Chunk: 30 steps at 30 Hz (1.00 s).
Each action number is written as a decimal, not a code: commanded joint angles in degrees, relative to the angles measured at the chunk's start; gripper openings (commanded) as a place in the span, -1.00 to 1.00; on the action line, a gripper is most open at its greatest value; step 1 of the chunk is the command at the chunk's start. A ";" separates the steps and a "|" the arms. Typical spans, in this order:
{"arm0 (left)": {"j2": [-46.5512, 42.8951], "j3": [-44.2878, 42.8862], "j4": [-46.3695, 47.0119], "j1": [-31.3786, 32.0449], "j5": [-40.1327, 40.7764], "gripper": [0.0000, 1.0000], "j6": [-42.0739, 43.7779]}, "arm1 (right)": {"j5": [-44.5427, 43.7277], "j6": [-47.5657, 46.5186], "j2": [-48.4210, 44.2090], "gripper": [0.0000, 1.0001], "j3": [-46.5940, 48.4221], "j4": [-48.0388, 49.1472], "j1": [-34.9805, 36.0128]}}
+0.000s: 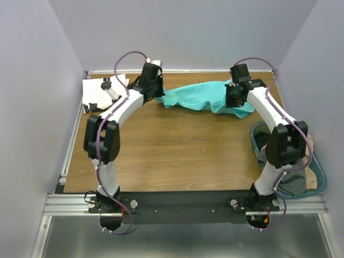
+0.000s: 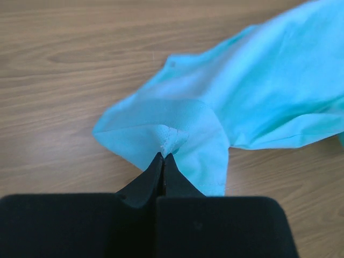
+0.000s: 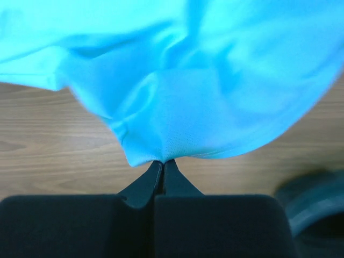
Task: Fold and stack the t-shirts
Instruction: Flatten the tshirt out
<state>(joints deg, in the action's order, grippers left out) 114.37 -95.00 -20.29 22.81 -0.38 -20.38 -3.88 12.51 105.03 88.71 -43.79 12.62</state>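
At the far left of the tabletop the white t-shirt is laid in a compact heap. The turquoise t-shirt is held along the far side: the left jaws are closed on a pinch of its left edge, and the right jaws are clamped on a fold at its right end. Its long axis is set left to right, sagging midway. The cloth is judged light, limp and easily bunched, best taken at hems or corners.
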 commanded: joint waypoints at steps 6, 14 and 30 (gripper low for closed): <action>-14.61 14.22 4.55 -7.68 4.52 -1.00 -6.51 | -8.51 -2.67 -7.83 -0.99 5.25 -8.68 -0.76; -16.10 20.90 6.05 -8.92 0.65 -1.00 -7.48 | -8.43 -0.74 -5.19 -0.85 -0.37 -9.21 -0.84; -20.23 31.63 9.04 -8.48 -5.51 -1.00 -9.59 | 9.24 0.49 -5.63 0.11 -15.49 -6.14 -0.85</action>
<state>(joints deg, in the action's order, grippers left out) 96.47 -64.16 -13.37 14.00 -3.92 -28.88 -0.82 12.56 99.22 76.42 -51.57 12.25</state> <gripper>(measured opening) 0.008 0.568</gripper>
